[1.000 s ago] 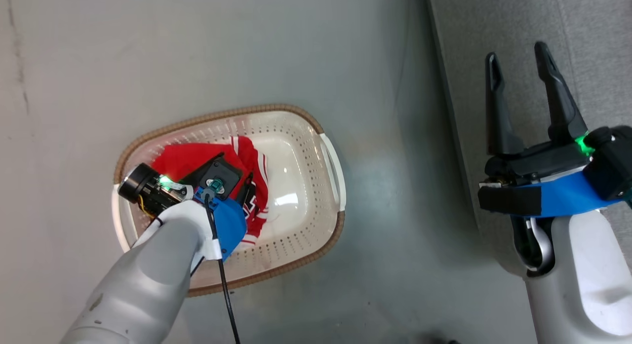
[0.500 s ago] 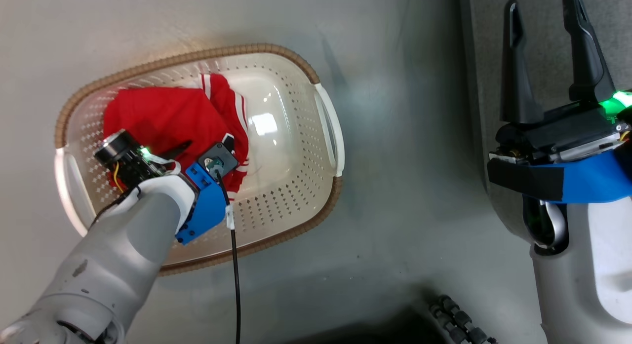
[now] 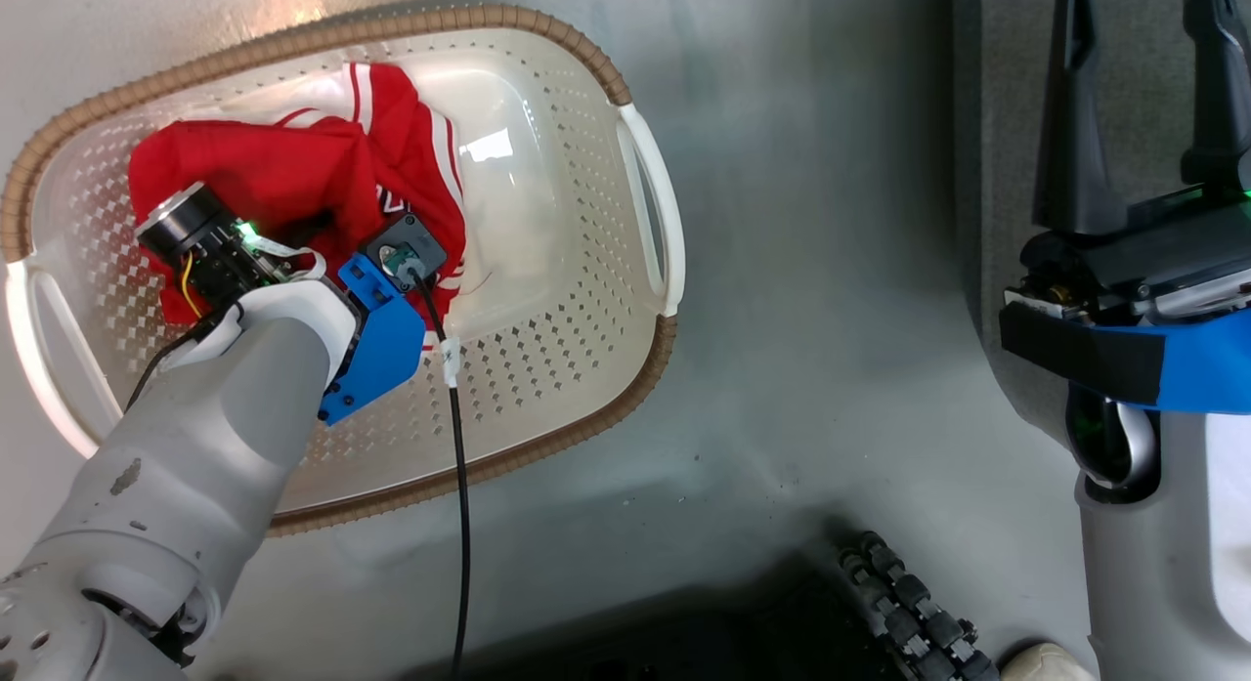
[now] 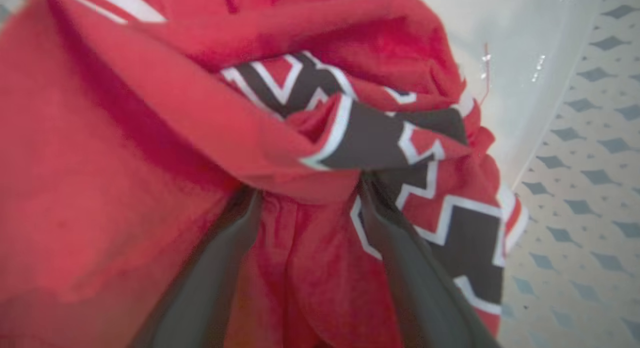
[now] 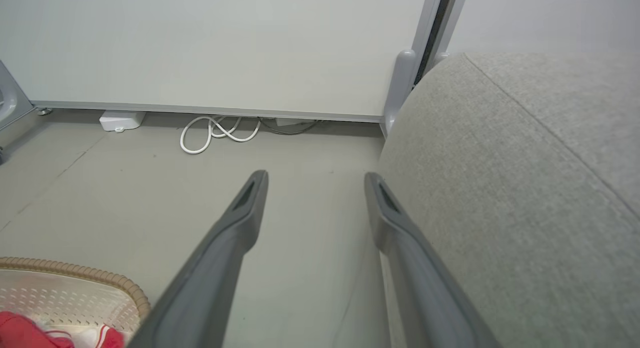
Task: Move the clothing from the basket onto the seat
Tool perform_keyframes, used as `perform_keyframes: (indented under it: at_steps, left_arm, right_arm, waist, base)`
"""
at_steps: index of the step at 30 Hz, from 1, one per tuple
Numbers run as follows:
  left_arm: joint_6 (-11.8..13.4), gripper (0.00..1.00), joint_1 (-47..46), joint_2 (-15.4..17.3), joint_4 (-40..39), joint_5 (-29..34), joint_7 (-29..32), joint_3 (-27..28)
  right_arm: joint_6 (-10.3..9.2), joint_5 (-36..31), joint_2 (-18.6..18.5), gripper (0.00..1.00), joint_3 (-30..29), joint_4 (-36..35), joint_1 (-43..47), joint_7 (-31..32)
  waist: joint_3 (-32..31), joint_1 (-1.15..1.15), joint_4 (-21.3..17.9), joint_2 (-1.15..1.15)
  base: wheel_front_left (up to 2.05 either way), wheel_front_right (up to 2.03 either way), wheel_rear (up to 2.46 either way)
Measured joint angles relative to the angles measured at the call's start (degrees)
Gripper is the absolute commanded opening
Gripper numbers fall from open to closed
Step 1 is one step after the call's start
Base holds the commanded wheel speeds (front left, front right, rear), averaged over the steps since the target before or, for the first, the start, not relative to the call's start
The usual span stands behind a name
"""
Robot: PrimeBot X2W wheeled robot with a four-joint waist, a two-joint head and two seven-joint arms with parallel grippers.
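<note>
Down on the floor (image 3: 831,271), head view: clothing (image 3: 283,173) bunched at the left end of the basket (image 3: 557,388), seat (image 3: 1002,95) off to the right, just floor between. Left wrist view: left gripper (image 4: 310,188), fingers apart, poked into soft, floppy folds; I'd pinch that thick numbered fold. Right wrist view: right gripper (image 5: 315,177) spread, empty, beside the seat; white cable (image 5: 215,133) by the wall (image 5: 200,48), well clear.

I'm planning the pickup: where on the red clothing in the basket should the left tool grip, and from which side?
Probably the bunched fold of the clothing by the black, white-edged number, from above: it stands proud of the pile, the open left tool straddles cloth there, and the basket walls hinder a sideways approach.
</note>
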Motion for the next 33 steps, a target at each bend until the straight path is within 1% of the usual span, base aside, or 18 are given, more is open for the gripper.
perform_keyframes:
  at_steps: [8,9,10,11,15,20,24,33]
  left_arm:
    - [0.01,1.0,-0.3,-1.19,0.16,-1.03,2.6,-0.03]
    - [0.01,0.96,-0.37,-1.29,0.2,-1.05,2.68,-0.15]
    - [0.01,0.07,-0.44,-1.37,0.2,-1.04,2.93,-0.32]
    - [0.01,0.0,-0.55,-1.53,0.23,-1.22,3.1,-0.26]
    - [0.01,0.0,-0.94,-2.03,0.26,-2.27,3.19,0.04]
    - [0.01,0.0,-1.64,-4.0,0.25,-3.12,3.21,-0.04]
    - [0.01,0.0,-1.47,-5.06,0.31,-4.34,0.45,0.42]
    - [0.0,0.0,0.44,-7.3,-0.44,-6.9,-9.06,0.86]
  right_arm:
    - [0.0,-0.64,-0.01,1.0,-0.35,-1.13,-0.07,0.0]
    - [0.0,-0.65,-0.01,1.0,-0.35,-1.16,-0.1,0.0]
    - [0.0,-0.7,-0.01,1.0,-0.32,-1.18,-0.13,0.0]
    - [0.0,-0.79,-0.01,1.0,-0.31,-1.2,-0.14,0.0]
    - [0.0,-1.04,-0.01,1.0,-0.31,-1.21,-0.19,0.0]
    - [0.0,-1.07,-0.05,1.0,-0.49,-1.02,-0.67,0.0]
    - [0.0,-1.07,-0.14,1.0,-0.54,-0.52,-0.67,0.0]
    - [0.0,-1.05,-0.78,1.0,-0.79,1.44,-0.44,0.0]
  waist:
    - [0.74,0.0,0.37,0.0]
    - [0.72,0.0,0.42,0.0]
    - [0.69,0.0,0.46,0.0]
    - [0.63,0.0,0.51,0.0]
    - [0.26,0.0,0.79,0.0]
    - [-0.85,0.0,1.25,0.0]
    - [-2.43,-0.01,1.85,0.0]
    - [-7.97,0.0,4.05,0.0]
  base:
    - [0.0,0.0,0.0]
    - [0.0,0.0,0.0]
    - [0.0,0.0,0.0]
    - [0.0,0.0,0.0]
    - [0.0,0.0,0.0]
    - [0.0,0.0,0.0]
    - [0.0,0.0,0.0]
    - [0.0,0.0,0.0]
